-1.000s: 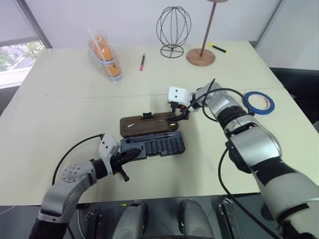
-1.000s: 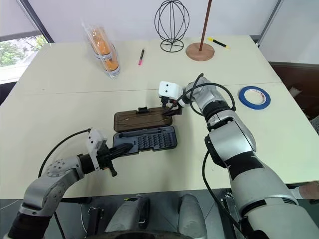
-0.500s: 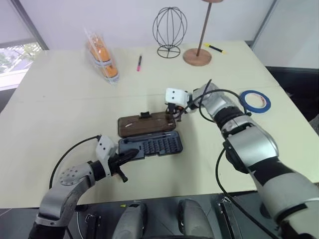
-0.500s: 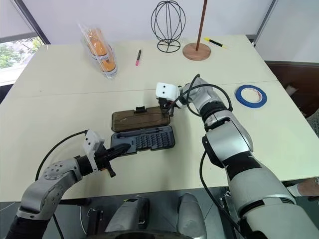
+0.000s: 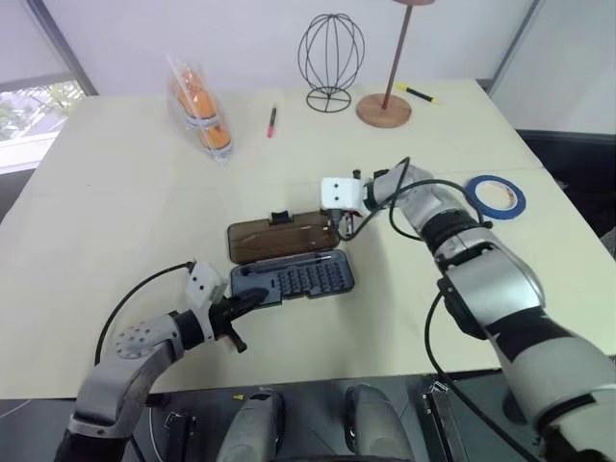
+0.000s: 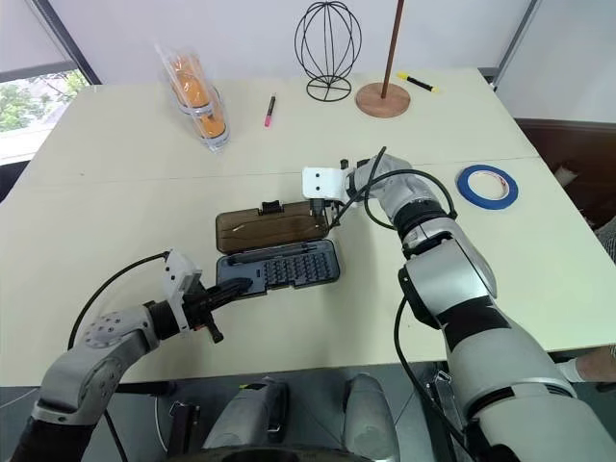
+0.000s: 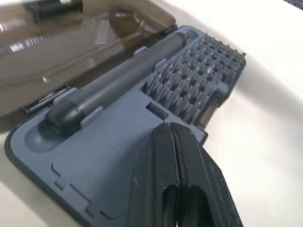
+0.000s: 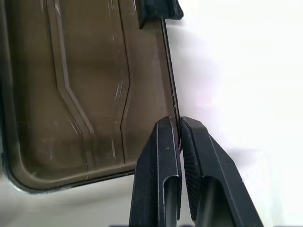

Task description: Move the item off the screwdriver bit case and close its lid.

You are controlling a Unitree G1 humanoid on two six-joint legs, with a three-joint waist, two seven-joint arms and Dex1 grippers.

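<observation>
**Right gripper clamps the lid's edge, case pinned and ready to close**

Snapped shut in the last second, the right gripper (image 8: 179, 124) now pinches the thin far edge of the lid (image 5: 279, 236), its two black fingers pressed on either side of the rim. Over on the near side, the left gripper (image 7: 171, 130) is clenched with nothing between its fingers, tips resting on the grey tray of the screwdriver bit case (image 5: 294, 277) and pinning it to the table (image 5: 125, 192).

That hold-down looks like the key: as the lid swings over on its hinge, the tray must not slide. A good close would carry the pinched edge up and over in an arc about the hinge, not drag it sideways, and let go only once the latch tab (image 5: 280, 220) meets the tray's front.

Inside the case sit rows of small bits (image 7: 199, 71) and a slim driver (image 7: 118, 78) in its groove; the lid lies flat and holds nothing. And the roll of blue tape (image 5: 496, 195) is already off the case, well apart on the table's right side.
</observation>
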